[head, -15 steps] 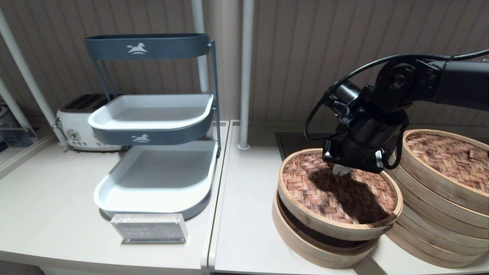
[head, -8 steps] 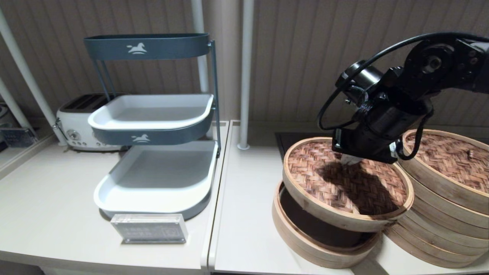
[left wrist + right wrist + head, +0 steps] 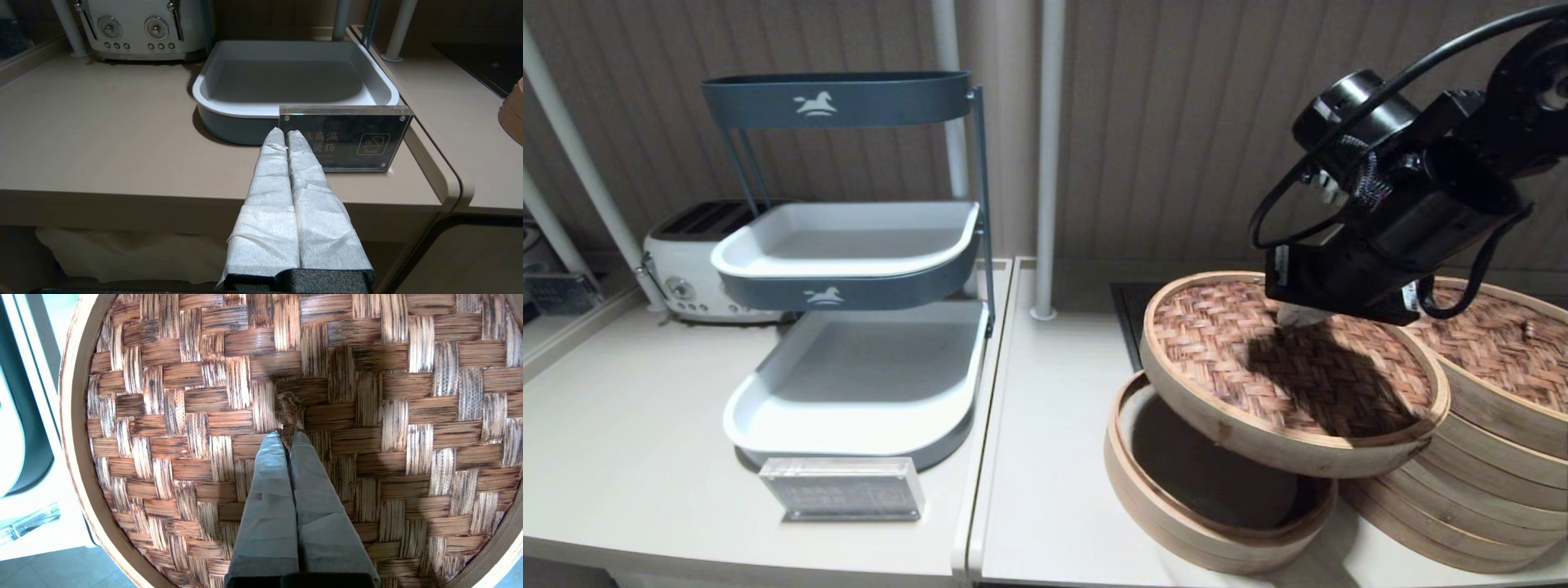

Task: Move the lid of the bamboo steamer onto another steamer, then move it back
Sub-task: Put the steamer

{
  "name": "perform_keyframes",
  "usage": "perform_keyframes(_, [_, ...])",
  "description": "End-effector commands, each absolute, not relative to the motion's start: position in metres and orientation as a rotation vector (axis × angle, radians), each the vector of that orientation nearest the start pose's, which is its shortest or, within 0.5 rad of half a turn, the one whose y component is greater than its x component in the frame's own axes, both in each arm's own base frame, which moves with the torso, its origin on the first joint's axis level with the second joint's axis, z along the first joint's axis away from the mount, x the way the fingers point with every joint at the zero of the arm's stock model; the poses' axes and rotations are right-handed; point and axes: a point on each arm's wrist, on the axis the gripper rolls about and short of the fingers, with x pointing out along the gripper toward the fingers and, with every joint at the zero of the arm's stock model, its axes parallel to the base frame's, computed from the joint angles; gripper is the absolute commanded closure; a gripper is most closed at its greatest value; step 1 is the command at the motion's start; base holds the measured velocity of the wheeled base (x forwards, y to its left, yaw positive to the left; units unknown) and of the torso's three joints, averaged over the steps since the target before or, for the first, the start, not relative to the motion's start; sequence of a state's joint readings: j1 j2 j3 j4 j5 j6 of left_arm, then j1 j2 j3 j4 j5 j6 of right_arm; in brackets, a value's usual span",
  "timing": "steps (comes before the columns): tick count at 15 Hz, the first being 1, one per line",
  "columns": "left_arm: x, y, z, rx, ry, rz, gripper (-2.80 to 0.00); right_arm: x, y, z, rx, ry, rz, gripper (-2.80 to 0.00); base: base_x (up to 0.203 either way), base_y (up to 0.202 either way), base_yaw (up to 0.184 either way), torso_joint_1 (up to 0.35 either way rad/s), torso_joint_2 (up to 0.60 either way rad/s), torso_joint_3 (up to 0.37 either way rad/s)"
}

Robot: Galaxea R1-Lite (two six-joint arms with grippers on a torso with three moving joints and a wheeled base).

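The bamboo steamer lid (image 3: 1282,376), reddish-brown weave in a pale rim, hangs tilted in the air above the low single-ring steamer (image 3: 1209,498), whose inside now shows. My right gripper (image 3: 1298,314) is shut on the lid's small centre loop (image 3: 288,412); in the right wrist view the woven top (image 3: 367,416) fills the picture around the gripper (image 3: 288,435). The tall stack of bamboo rings (image 3: 1486,457) stands just to the right, carrying its own woven lid (image 3: 1494,343). My left gripper (image 3: 285,132) is parked, shut and empty, before the counter's front edge.
A grey three-tier tray rack (image 3: 849,327) stands at centre left, with a clear acrylic sign (image 3: 843,488) in front of it and a white toaster (image 3: 690,261) behind. Two white poles (image 3: 1045,155) rise at the back. A dark hob (image 3: 1135,306) lies behind the steamers.
The right arm has lifted the lid up and to the right, off the low steamer and toward the tall stack, leaving the low steamer uncovered. The left arm has stayed still.
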State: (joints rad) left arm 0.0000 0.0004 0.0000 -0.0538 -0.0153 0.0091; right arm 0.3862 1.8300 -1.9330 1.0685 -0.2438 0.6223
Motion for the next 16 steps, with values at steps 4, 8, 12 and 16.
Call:
perform_keyframes(4, [-0.021,0.000,0.073,0.009,-0.026,-0.015,0.00,0.266,0.104,0.316,0.259,0.844,-0.144,0.00,0.000,0.000,0.000,0.000,0.00,0.000])
perform_keyframes(8, [-0.021,0.000,0.073,0.009,-0.026,-0.015,0.00,0.261,0.105,0.321,0.260,0.821,-0.129,0.00,0.000,0.000,0.000,0.000,0.00,0.000])
perform_keyframes(12, [-0.021,0.000,0.073,0.009,-0.027,-0.015,0.00,0.257,0.103,0.327,0.243,0.786,-0.115,0.00,0.000,0.000,0.000,0.000,0.00,0.000])
perform_keyframes(16, [-0.021,0.000,0.073,0.009,-0.026,-0.015,0.00,0.254,0.101,0.332,0.225,0.755,-0.109,0.00,0.000,0.000,0.000,0.000,0.00,0.000])
